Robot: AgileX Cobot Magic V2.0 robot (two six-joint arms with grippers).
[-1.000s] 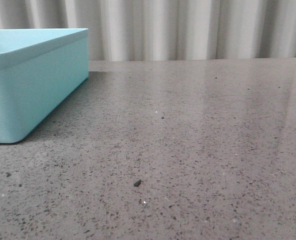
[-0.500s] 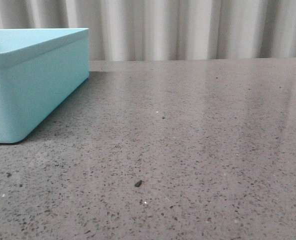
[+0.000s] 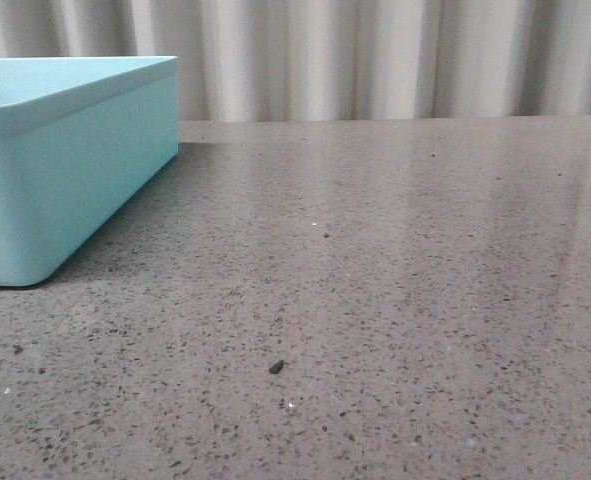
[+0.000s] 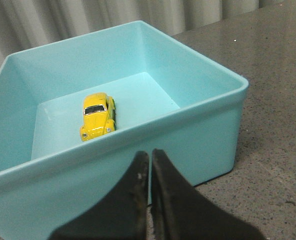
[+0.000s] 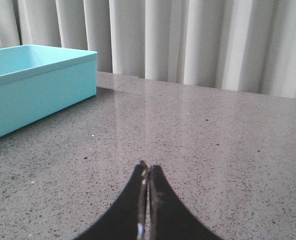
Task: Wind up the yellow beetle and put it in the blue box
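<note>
The yellow beetle (image 4: 98,116) rests on the floor of the blue box (image 4: 208,125), which stands at about 9 o'clock on the counter (image 3: 395,290). The left claw (image 4: 149,165) is clenched and empty outside the box's near wall. The right claw (image 5: 147,176), apparently also clenched, hangs over bare counter.

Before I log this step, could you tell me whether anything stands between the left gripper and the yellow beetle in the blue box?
Yes: the near wall of the blue box stands between them. The left gripper is shut and outside the box, while the yellow beetle sits on the box floor just beyond that wall. Nothing covers the open top.
</note>
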